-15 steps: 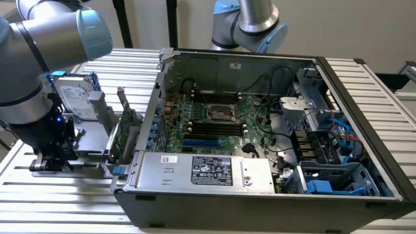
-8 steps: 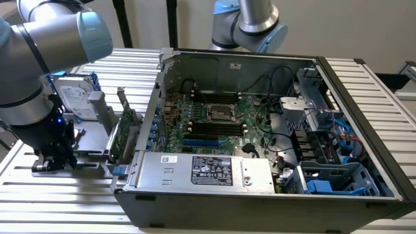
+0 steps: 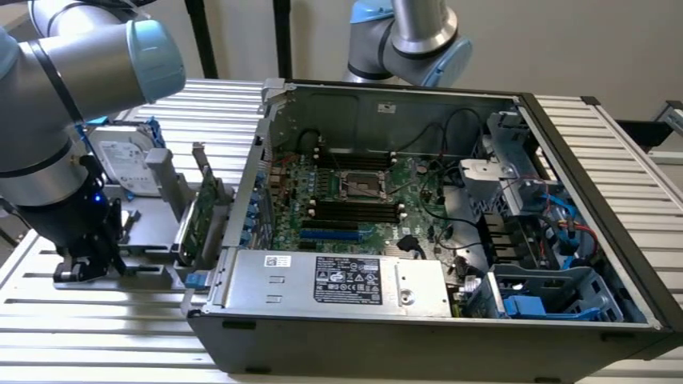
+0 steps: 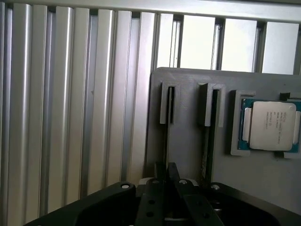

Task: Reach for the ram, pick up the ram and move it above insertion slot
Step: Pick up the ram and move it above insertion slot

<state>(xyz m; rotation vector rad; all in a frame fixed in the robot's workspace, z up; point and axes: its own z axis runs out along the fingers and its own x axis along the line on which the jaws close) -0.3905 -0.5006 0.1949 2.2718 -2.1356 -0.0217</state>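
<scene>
At the exterior view's lower left, the black robot claw (image 3: pixel 88 268) is down on a grey plastic parts holder (image 3: pixel 149 276) beside the open black computer case (image 3: pixel 427 336). The long thin ram stick (image 4: pixel 165 136), a dark strip seen edge-on, stands in a holder slot right at the claw. The claw is closed.

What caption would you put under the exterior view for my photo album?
A robot gripper low over a grey parts holder beside an open computer case on a slatted metal table.
</scene>
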